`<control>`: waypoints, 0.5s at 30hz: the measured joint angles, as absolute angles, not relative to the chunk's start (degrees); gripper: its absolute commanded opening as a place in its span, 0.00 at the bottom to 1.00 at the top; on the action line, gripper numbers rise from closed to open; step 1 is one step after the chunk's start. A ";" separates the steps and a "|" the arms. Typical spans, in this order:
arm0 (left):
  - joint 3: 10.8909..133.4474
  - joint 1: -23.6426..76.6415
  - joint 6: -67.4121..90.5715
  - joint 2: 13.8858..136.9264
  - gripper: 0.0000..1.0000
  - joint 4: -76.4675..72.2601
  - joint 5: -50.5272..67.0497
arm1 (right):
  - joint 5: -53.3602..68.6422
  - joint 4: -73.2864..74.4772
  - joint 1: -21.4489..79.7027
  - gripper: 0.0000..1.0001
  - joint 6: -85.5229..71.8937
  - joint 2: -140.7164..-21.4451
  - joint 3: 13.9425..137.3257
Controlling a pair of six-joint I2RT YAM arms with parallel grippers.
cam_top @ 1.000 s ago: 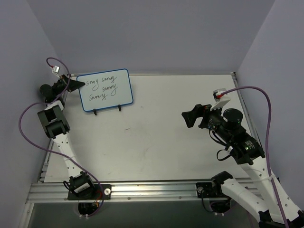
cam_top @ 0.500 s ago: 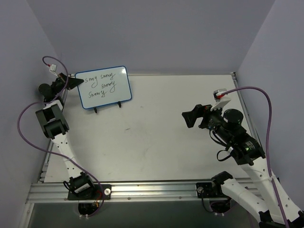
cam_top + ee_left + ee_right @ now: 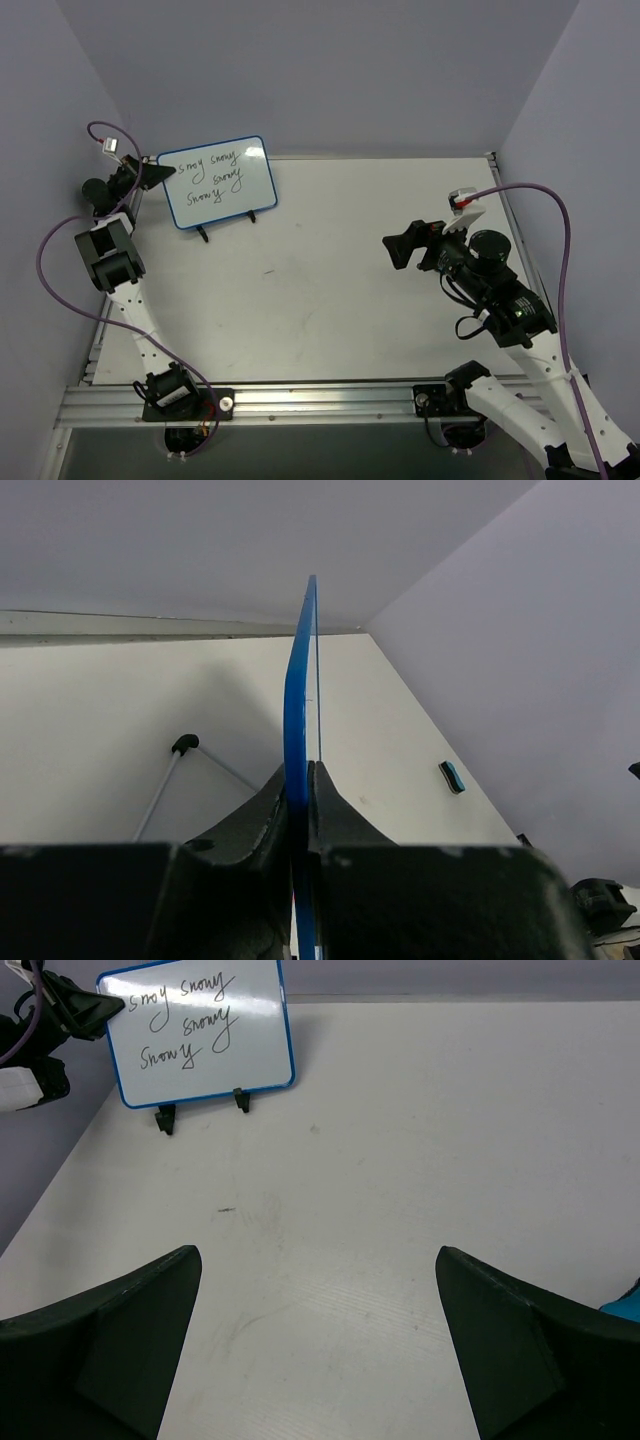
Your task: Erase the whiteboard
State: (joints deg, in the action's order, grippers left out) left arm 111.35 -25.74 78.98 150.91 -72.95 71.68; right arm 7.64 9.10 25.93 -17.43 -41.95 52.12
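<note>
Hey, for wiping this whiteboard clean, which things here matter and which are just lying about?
For the job:
- whiteboard, black handwriting on it
- left gripper, shut on the board's edge
- right gripper, open and empty
- blue eraser, lying apart from the board

Just there:
- purple cables
- metal rail at the near edge

The top view looks down from above and behind the arm bases over the whole desk (image 3: pixel 330 300). The left wrist camera sits close behind the left pincer (image 3: pixel 298 780), sighting edge-on along the whiteboard (image 3: pixel 297 680). The right wrist camera faces the board's written side from well across the desk, a side the top view also shows.
</note>
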 measured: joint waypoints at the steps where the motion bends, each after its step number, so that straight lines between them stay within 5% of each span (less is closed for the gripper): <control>1: 110.67 -25.78 78.87 150.91 0.02 -73.12 71.37 | 7.64 9.13 25.93 1.00 -17.43 -41.91 52.12; 15: 97.51 -26.59 72.79 145.56 0.02 -74.13 69.36 | 7.29 9.17 26.00 1.00 -17.32 -39.00 52.10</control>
